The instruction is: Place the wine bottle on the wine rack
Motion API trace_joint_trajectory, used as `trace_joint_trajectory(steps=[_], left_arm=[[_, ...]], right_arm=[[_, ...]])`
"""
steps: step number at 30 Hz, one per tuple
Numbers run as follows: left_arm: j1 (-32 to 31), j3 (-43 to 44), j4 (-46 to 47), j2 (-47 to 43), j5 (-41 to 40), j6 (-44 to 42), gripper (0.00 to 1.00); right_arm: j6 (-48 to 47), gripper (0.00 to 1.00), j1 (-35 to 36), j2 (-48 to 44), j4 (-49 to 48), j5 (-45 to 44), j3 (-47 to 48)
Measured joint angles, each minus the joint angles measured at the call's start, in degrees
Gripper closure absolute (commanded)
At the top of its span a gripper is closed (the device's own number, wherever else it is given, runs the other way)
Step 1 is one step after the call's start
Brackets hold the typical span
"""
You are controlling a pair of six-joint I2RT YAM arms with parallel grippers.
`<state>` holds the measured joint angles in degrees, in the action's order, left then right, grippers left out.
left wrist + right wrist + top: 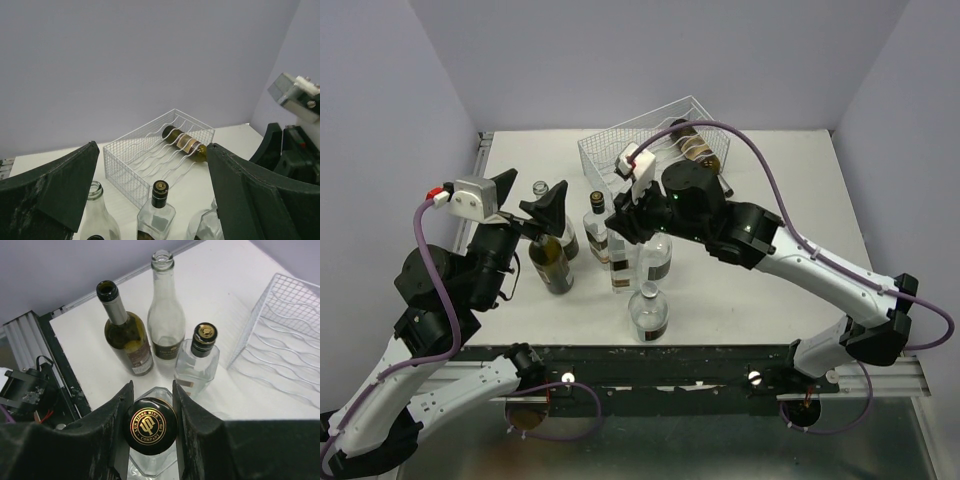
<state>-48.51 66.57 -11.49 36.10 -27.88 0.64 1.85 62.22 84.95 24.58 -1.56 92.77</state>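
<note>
Right claw (151,395) around black-capped bottle (150,426); wrist-view only

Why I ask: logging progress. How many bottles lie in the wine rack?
1. A dark bottle lies on its side at the right of the wine rack; other cradles are bare, none seems hidden.

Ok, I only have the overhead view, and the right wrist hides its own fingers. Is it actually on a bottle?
Observer: Yes. The right wrist view shows the right gripper closed on the black, gold-printed cap of a clear bottle.
Operator: And how full is the rack?
Observer: In the left wrist view, the rack holds one dark bottle lying along its far side. The wavy rows nearer that camera are bare.
</note>
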Motion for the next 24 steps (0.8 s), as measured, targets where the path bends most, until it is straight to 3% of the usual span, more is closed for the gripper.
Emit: trace_joint_trajectory(steps=[8, 15, 24], left_arm=[[0.0, 0.0, 0.3, 0.0, 0.1, 0.0, 0.01], [0.0, 0.0, 0.6, 0.9, 3.0, 0.0, 0.01], [0.0, -0.5, 3.0, 10.1, 21.4, -1.9, 0.01]], right_arm=[[-0.9, 1.0, 0.0, -0.5, 12.9, -8.0, 17.2], [-2.6, 1.0, 0.0, -4.3, 17.3, -13.7, 21.8], [-2.7, 1.0, 0.0, -9.9, 27.5, -20.7, 22.8]])
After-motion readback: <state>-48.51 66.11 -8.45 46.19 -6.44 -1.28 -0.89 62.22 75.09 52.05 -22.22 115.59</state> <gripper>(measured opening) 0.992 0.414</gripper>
